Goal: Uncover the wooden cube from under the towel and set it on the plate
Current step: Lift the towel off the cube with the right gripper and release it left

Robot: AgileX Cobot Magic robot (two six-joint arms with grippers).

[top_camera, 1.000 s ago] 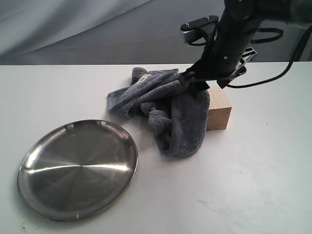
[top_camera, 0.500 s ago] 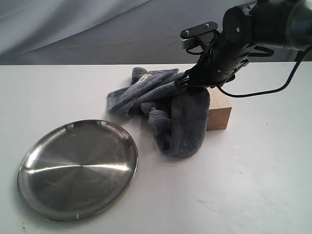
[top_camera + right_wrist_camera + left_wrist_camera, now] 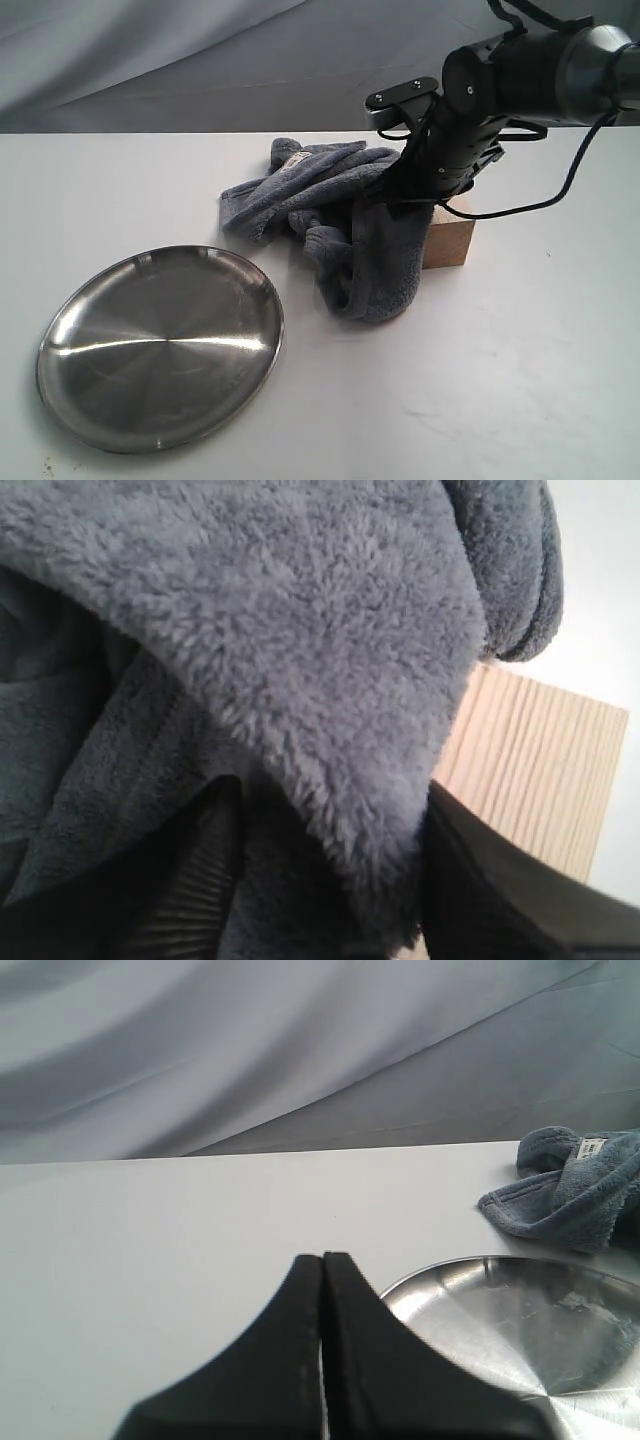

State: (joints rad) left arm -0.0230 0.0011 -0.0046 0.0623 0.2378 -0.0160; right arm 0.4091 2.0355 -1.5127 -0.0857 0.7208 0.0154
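Straddling a thick fold of the towel (image 3: 300,190), the right gripper (image 3: 332,795) has its fingers apart, and the plush pile between them looks unsqueezed. That fleece seems soft, light and limp, so it should drag free if pinched at this bunched fold. Under its draped edge stands the wooden cube (image 3: 452,240), half bared, rigid, grainy and flat-faced, probably best gripped across opposite sides. Well apart lies the shiny round plate (image 3: 160,345), near the left gripper (image 3: 322,1257), which is closed on nothing.
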